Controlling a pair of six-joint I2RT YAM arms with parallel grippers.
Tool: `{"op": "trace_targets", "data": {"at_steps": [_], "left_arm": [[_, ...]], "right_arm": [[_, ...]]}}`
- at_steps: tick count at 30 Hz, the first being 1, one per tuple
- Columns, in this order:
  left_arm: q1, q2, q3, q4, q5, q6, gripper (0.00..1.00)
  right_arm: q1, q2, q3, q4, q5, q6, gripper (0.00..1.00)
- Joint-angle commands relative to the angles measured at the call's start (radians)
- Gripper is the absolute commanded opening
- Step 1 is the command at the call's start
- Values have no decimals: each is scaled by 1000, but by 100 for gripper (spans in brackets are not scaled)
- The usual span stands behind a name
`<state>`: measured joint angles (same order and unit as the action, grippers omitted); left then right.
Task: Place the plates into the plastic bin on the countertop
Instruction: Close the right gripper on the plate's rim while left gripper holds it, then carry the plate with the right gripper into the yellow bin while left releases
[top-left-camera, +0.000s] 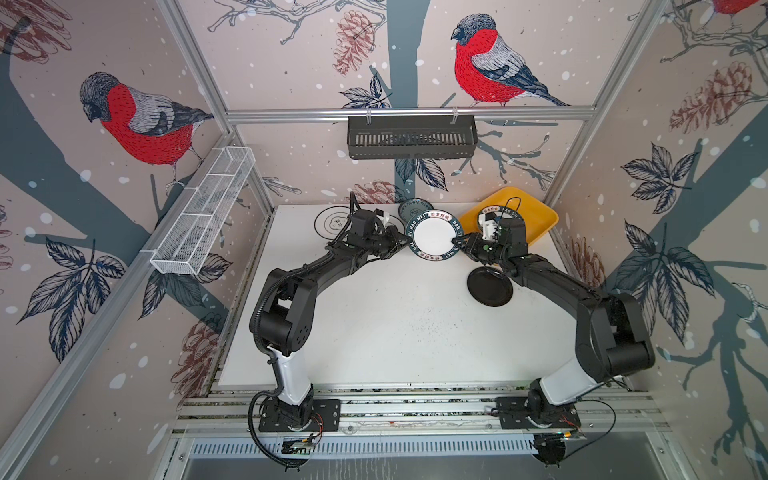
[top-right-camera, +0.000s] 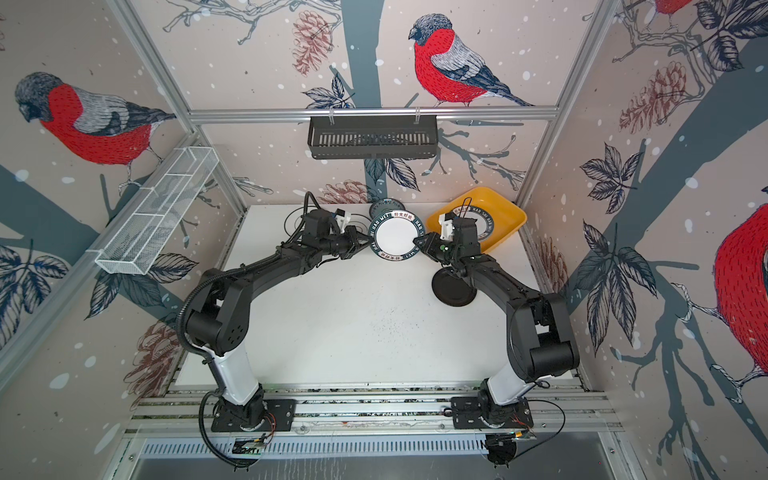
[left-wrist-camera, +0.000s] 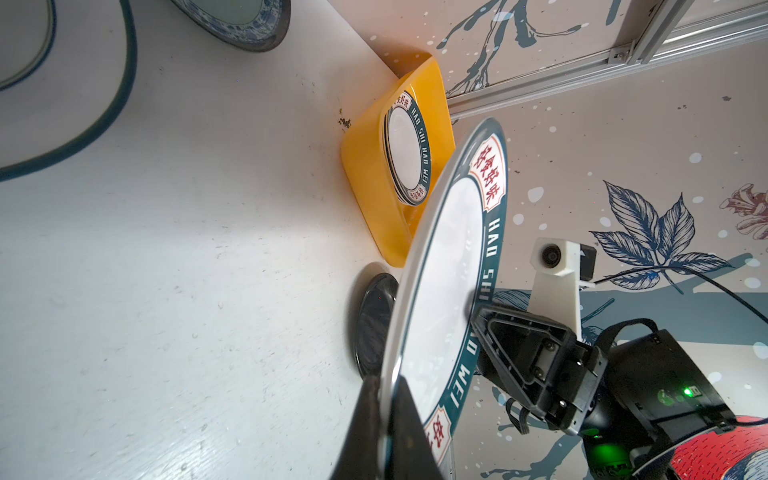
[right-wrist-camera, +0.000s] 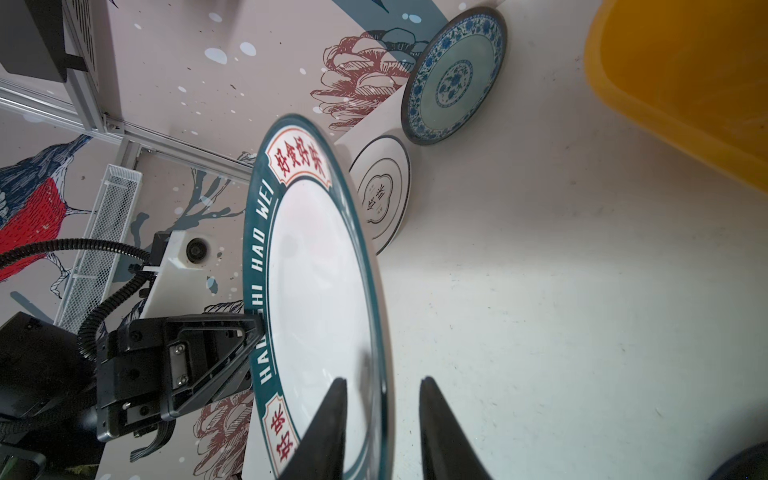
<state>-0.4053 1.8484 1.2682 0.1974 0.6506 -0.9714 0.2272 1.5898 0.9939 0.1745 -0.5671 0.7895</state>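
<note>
Lettered plate (top-left-camera: 434, 237): round, glossy white well, dark teal rim band with white letters and red characters. It is held tilted above the countertop (top-left-camera: 395, 332) (matte white, speckled) at 12 o'clock in both top views. Left gripper (top-left-camera: 404, 244) is pinched tight on the rim at the plate's 9 o'clock. The left wrist view shows its black fingers (left-wrist-camera: 361, 432) pressed to both faces. Right gripper (right-wrist-camera: 384, 379), at the plate's 3 o'clock, has its jaws partly apart astride the rim. The right wrist view shows a gap beside one finger, so no grip. Bin (top-left-camera: 538, 216): smooth yellow plastic, rounded corners, at 1 o'clock. The right arm half hides its contents in the top views. The left wrist view shows a second lettered plate (left-wrist-camera: 405, 153) lying in it, with layered rims beneath. Black plate (top-left-camera: 488, 291): shiny, flat on the countertop at 3 o'clock. The right wrist view resolves the blue floral pattern on the teal plate (right-wrist-camera: 455, 75) at 12 o'clock. It also shows the centre emblem on the thin-rimmed plate (right-wrist-camera: 380, 195) at 11 o'clock.
</note>
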Motion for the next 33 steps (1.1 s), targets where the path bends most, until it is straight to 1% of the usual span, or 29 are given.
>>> {"op": "trace_targets", "data": {"at_steps": [1,3,6,8,9,10,11,14,15,17,20,23,25,29,33], "left_arm": [[-1,-12,-2,58,17,-7,0],[-2,-12,-4,60,18,-7,0],[-2,-12,-3,62,21,-7,0],[-1,-15,-3,63,20,-6,0],[-1,-18,-4,61,20,-6,2],[-1,-20,-6,61,18,-4,6],[-1,-23,-7,60,17,-3,15],[-2,-37,-14,58,8,6,45],[-1,-45,-19,57,0,10,53],[-2,-60,-30,57,-15,20,66],[-1,-90,-49,56,-44,39,78],[0,-129,-64,30,-92,74,85],[0,-156,-74,5,-125,94,95],[0,-222,-106,-16,-171,123,96],[-1,-288,-133,-34,-184,146,96]], "right_arm": [[2,-1,6,20,12,15,25],[2,-3,2,17,18,19,22],[1,-8,-3,14,25,23,16],[3,-10,-7,14,29,26,9],[3,-13,-8,14,31,27,7],[3,-14,-11,14,32,30,4],[3,-16,-12,14,33,30,3],[3,-21,-14,15,35,35,3],[3,-24,-15,15,37,37,2],[3,-30,-16,14,39,38,2],[2,-38,-18,10,44,38,2],[1,-47,-21,6,44,39,2],[1,-53,-23,2,45,39,2],[-4,-72,-32,-8,39,36,2],[-25,-95,-34,-36,33,27,2]]}}
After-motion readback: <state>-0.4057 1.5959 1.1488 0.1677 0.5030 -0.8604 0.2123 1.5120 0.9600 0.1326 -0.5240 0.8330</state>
